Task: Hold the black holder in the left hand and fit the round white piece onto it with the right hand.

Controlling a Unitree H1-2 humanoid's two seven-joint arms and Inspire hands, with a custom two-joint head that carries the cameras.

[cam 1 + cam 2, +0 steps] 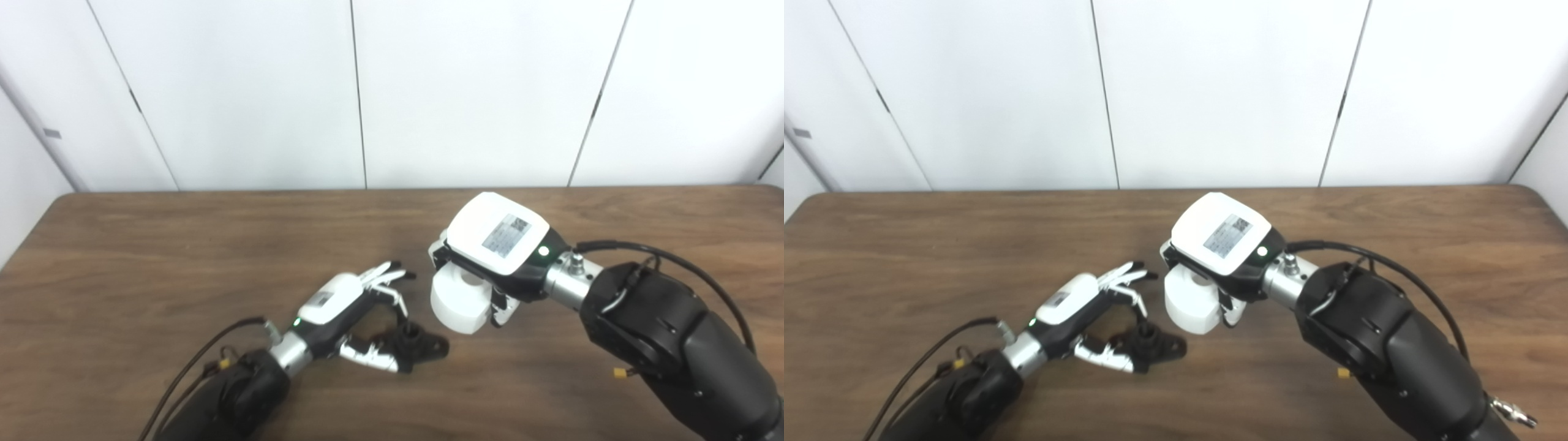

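Right arm (667, 331) fills the lower right of the frame, big black forearm w/ a cable looping over it, running up-left to the right hand (490, 257) at centre. That hand is palm-down, white back plate w/ a label and a green light facing up, fingers curled round the round white piece (459, 300) — it's gripping it from above, piece hanging just under the palm. Piece looks like a short white cylinder w/ a hollow at its top; whether its bottom edge touches the table (184, 245) can't be told from either view. Lower left now: left arm (233, 392) comes in from the bottom edge, black sleeve, cable trailing off it. Left hand (343, 306) sits low over the wood, centre-left, upper fingers (386, 275) spread and pointing right toward the white piece, thumb low near the tabletop. Black holder (422, 344) lies at the hand's right end, bottom centre of the frame — small dark part w/ a raised round stub on top. Thumb tip is right against it and a finger comes down at its far side, so a loose pinch, tho a firm hold isn't clear. Holder is just beside the white piece, lower left of it, not touching. Brown wood table, white wall panels (478, 92) across the top of the frame.
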